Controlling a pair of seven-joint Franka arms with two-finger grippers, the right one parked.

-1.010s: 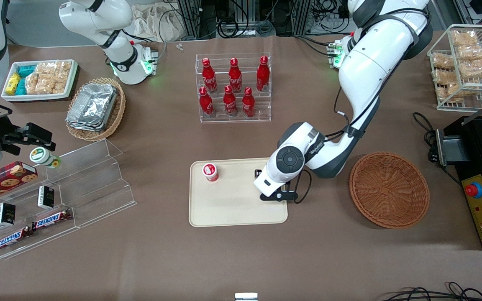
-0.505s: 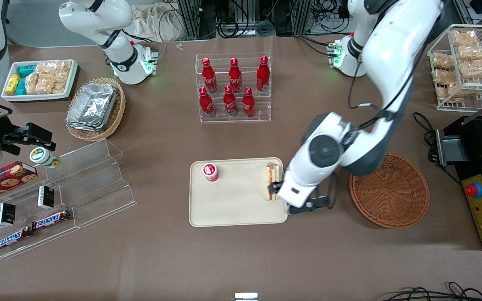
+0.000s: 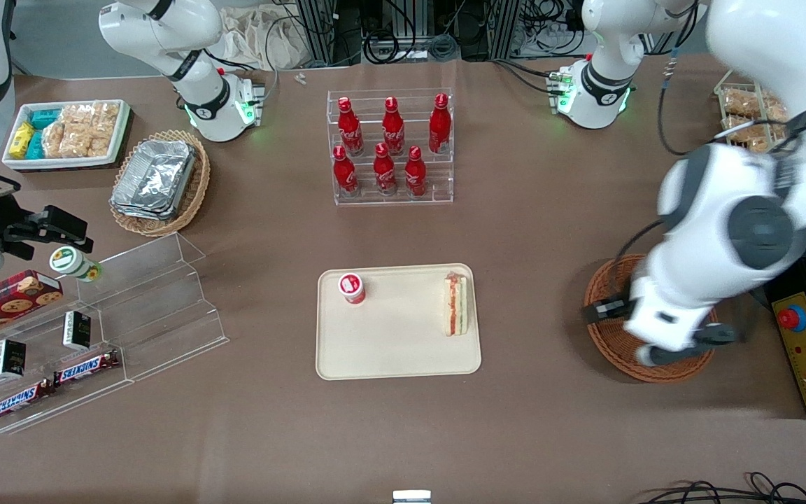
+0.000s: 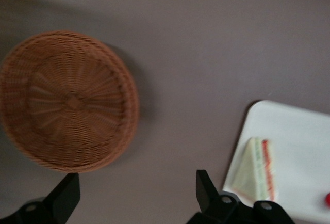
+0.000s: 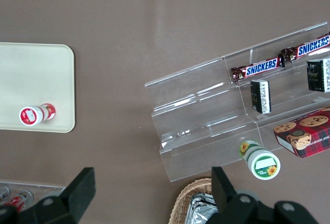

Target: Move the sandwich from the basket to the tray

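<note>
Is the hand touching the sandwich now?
Apart. In the front view the sandwich lies on the tray, while the hand is above the basket, with bare table between. The left wrist view shows its open fingers empty.

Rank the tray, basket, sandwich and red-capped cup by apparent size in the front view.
1. Tray
2. Basket, partly covered by the arm, gripper above it
3. Sandwich
4. Cup

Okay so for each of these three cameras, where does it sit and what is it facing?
Front view: high above the table, looking down on tray, sandwich, both arms.
Left wrist view: above the basket, facing down; open gripper shows.
Right wrist view: on the parked arm, facing down at the clear shelf.
All three show the tray.
</note>
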